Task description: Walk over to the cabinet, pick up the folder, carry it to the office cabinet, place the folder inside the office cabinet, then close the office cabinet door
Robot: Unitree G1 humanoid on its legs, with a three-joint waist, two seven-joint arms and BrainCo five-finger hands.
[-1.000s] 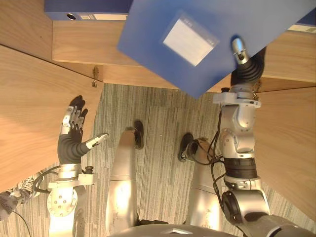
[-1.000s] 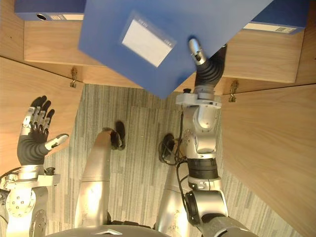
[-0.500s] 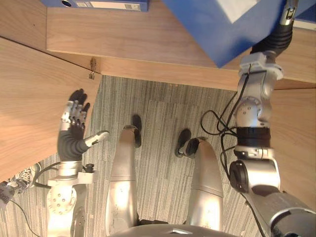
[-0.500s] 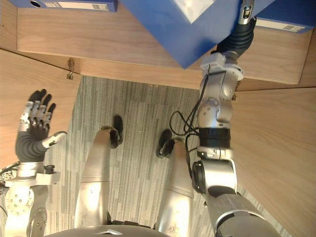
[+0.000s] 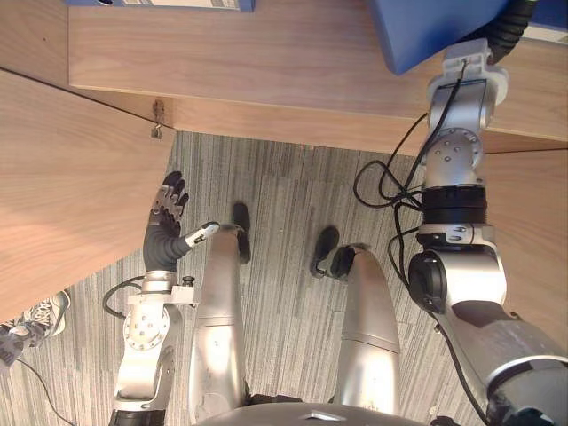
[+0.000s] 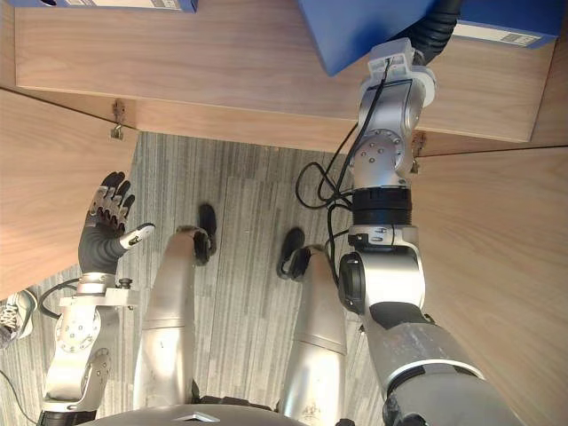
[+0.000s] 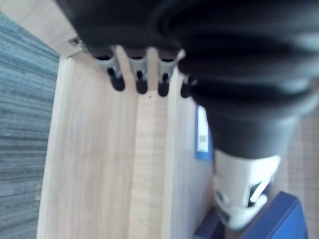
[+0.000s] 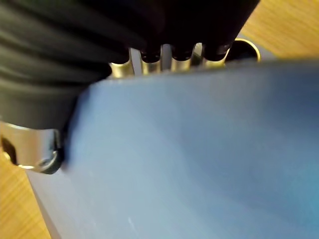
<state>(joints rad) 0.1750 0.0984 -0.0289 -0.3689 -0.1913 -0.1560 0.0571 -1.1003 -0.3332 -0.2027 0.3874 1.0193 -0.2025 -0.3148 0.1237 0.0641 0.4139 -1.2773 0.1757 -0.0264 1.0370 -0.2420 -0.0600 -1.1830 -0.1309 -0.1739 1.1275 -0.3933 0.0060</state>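
Note:
The blue folder (image 5: pixel 424 32) is tilted over the wooden cabinet shelf (image 5: pixel 266 62), mostly past the upper edge of the eye views. My right hand (image 8: pixel 169 30) is shut on it: its fingers (image 8: pixel 175 61) reach behind the folder at its near edge, and the blue cover (image 8: pixel 199 159) lies against the palm. The right arm stretches straight up toward the shelf. My left hand (image 5: pixel 167 227) is raised at the lower left with straight, spread fingers (image 7: pixel 139 79), holding nothing, just off the open left door (image 5: pixel 62 177).
Another blue folder (image 5: pixel 160 3) lies at the shelf's back left and one more (image 6: pixel 506 22) at the right. The open right door (image 5: pixel 532 231) flanks my right arm. A hinge (image 5: pixel 157 131) sits at the left door's corner. A sneaker (image 5: pixel 35 318) shows at the lower left.
My right arm has stretched further toward the shelf, carrying the folder up and mostly out of the eye views. My left hand has drifted inward, away from the left door.

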